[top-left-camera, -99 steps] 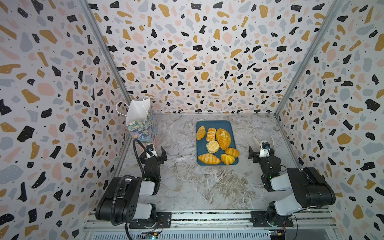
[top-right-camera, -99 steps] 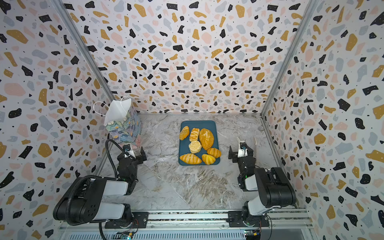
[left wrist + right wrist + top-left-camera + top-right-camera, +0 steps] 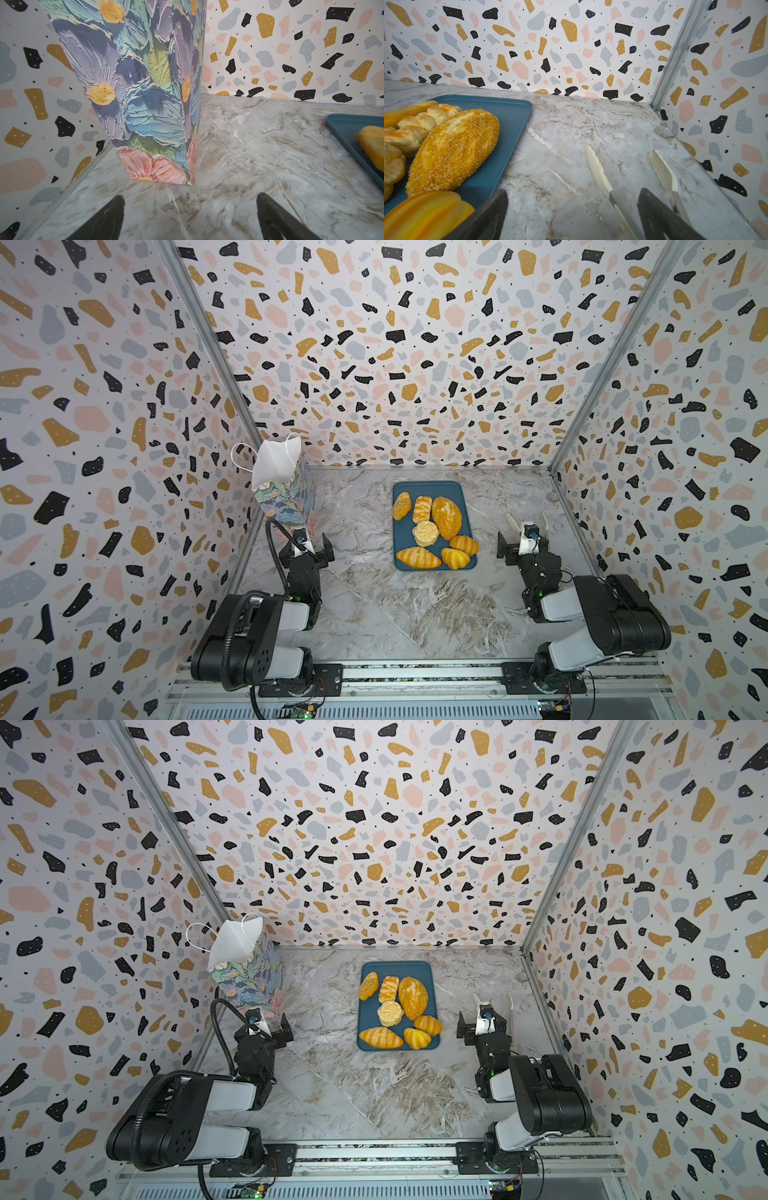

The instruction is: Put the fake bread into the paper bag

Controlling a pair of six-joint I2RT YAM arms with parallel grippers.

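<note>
Marble tabletop (image 3: 374,614) looks unchanged; fake bread (image 3: 446,512), left claw (image 3: 190,196), right claw (image 3: 574,192) unmoved.

both top views: from high we look down over the table (image 3: 386,614) | left wrist: low, close to the paper bag (image 3: 145,93) | right wrist: low; tray (image 3: 512,116), lower left

Left end effector (image 3: 190,199), right end effector (image 3: 574,194), jaws spread
</note>
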